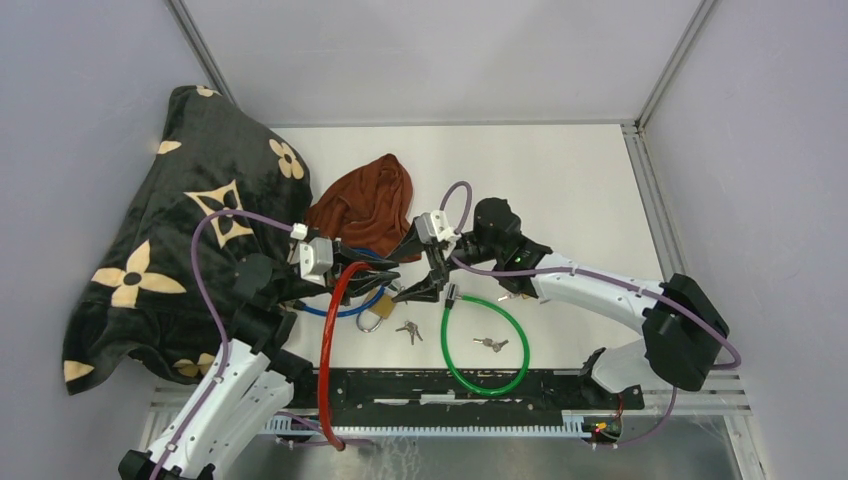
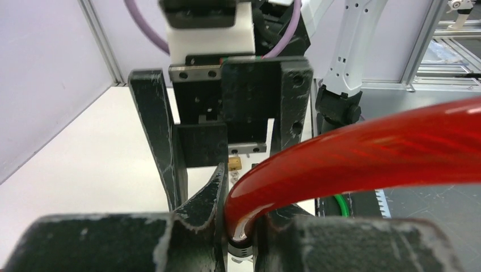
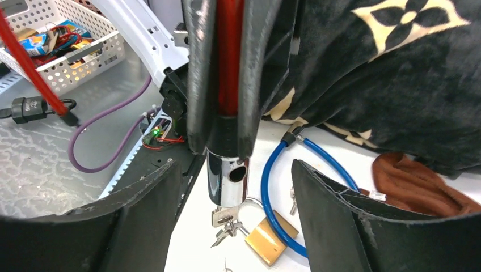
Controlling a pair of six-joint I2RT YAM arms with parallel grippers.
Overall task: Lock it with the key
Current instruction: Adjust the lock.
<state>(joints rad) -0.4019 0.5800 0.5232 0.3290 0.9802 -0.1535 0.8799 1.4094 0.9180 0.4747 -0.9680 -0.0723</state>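
My left gripper (image 2: 241, 226) is shut on the red cable lock (image 2: 351, 153) just above its head. In the right wrist view the lock's chrome cylinder (image 3: 227, 178) hangs down below the left fingers. A key (image 3: 226, 218) with a small ring of spare keys sticks out of the cylinder's lower end. My right gripper (image 3: 232, 209) faces it, open, one finger on each side of the cylinder and key, touching neither. From above, both grippers meet over the table's middle, the left gripper (image 1: 372, 277) facing the right gripper (image 1: 400, 277), and the red cable (image 1: 326, 370) loops down toward the near edge.
A brass padlock (image 3: 266, 238) and a blue cable (image 3: 272, 192) lie under the cylinder. A green cable lock (image 1: 485, 345) with loose keys (image 1: 408, 330) lies to the right. A brown cloth (image 1: 365, 205) and a black patterned blanket (image 1: 190, 250) sit behind and to the left.
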